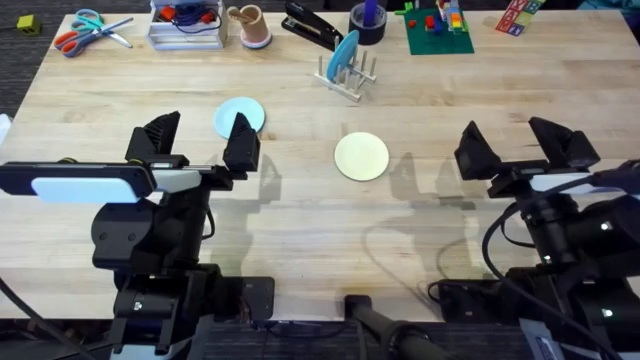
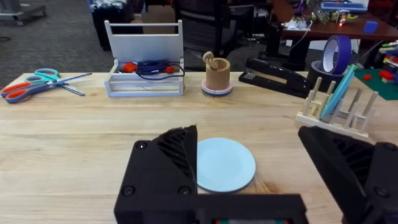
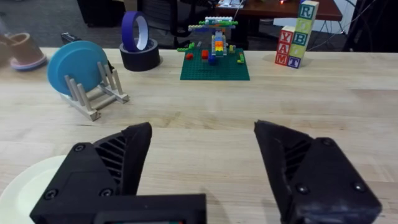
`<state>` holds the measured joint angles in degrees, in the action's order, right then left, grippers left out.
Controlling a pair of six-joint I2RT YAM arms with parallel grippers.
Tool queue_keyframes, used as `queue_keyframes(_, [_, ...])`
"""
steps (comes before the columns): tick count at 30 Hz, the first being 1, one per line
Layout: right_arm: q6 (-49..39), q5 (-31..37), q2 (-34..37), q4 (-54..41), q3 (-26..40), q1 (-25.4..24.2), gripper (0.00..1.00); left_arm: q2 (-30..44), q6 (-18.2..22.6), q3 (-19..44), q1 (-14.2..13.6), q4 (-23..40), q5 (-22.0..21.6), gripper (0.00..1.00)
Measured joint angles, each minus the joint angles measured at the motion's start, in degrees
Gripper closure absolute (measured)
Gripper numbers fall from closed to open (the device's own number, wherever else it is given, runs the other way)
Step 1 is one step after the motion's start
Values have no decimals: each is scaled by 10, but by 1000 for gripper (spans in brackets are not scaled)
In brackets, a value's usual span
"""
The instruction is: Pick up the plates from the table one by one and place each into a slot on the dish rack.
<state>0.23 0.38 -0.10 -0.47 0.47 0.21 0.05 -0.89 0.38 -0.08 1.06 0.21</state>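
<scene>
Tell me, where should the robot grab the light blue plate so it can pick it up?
Probably by its rim. The light blue plate lies flat on the table, so only the thin edge offers a hold. The open left gripper is nearest; come down from above, one finger tucking under the edge.

Light blue plate [image 1: 238,116] partly covered by left end effector [image 1: 200,140] finger; cream plate [image 3: 25,186] cut off at right wrist view's edge, behind own finger.
</scene>
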Motion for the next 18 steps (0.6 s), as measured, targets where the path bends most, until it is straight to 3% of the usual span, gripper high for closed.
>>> queue_keyframes(14, [0,0,0,23,-1,0,8,0,0,1,0,0,0,8])
queue_keyframes(18, [0,0,0,34,0,0,8,0,0,26,0,29,0,8])
